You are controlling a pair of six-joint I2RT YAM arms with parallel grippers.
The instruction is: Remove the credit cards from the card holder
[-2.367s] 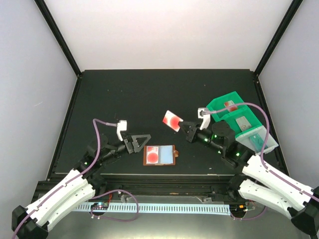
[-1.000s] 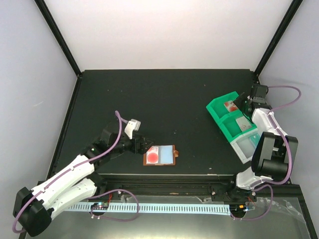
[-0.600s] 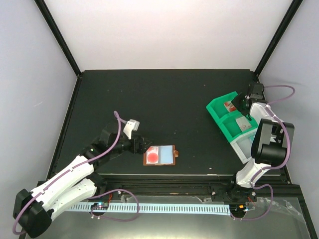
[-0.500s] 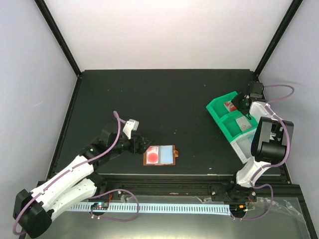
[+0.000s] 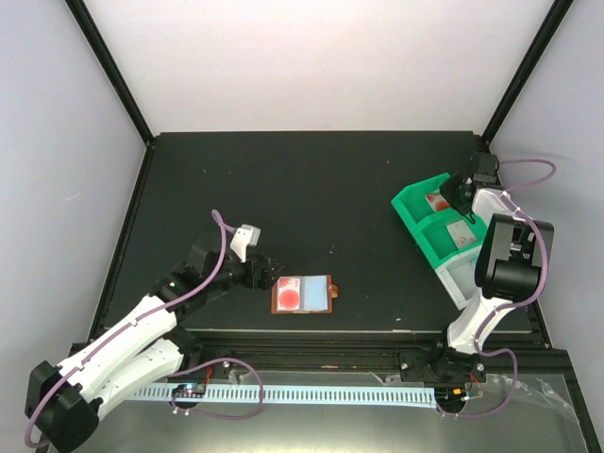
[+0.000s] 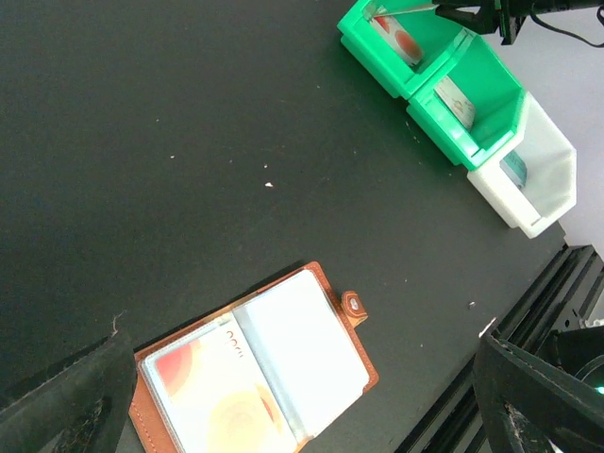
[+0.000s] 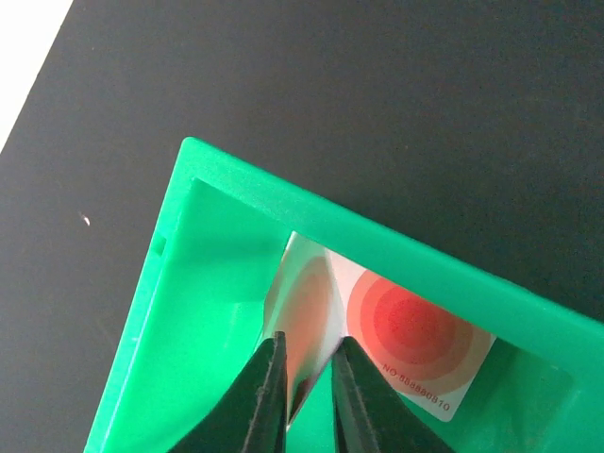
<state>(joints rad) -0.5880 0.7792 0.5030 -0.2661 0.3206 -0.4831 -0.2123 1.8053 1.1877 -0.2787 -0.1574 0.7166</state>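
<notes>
1. A couple of seconds ago the right gripper (image 7: 308, 349) held a white plastic card with red rings over the middle of the table. Now it is at the far end of the right edge, dipped into the farthest compartment of the green plastic compartmented tray (image 5: 412, 203).
2. The white card with red rings (image 7: 411, 342) leans against that compartment's wall. The right fingers (image 7: 269, 382) stand almost together. A pale card edge shows in the slim gap, and I cannot tell whether they pinch it (a second card with red rings is in the compartment, which muddles things).
3. The left gripper (image 5: 270, 273) has crept closer since then and now sits at the left end of the small brown leather bifold card holder (image 5: 304, 293). Its black fingers (image 6: 71, 401) are spread wide and hold nothing.
4. The card holder has not shifted. It lies open and flat near the middle of the near edge, with its snap tab toward the right edge. A card with an orange-red mark (image 6: 203, 387) sits in its left pocket, and the right pocket shows pale blue-grey.
5. A greyish-white card (image 6: 456, 99) lies in the tray's middle compartment.
6. The tray hugs the right edge. A broad stretch of black table (image 5: 283, 189) runs from the card holder across to the tray, out to the left edge and up to the far edge.
</notes>
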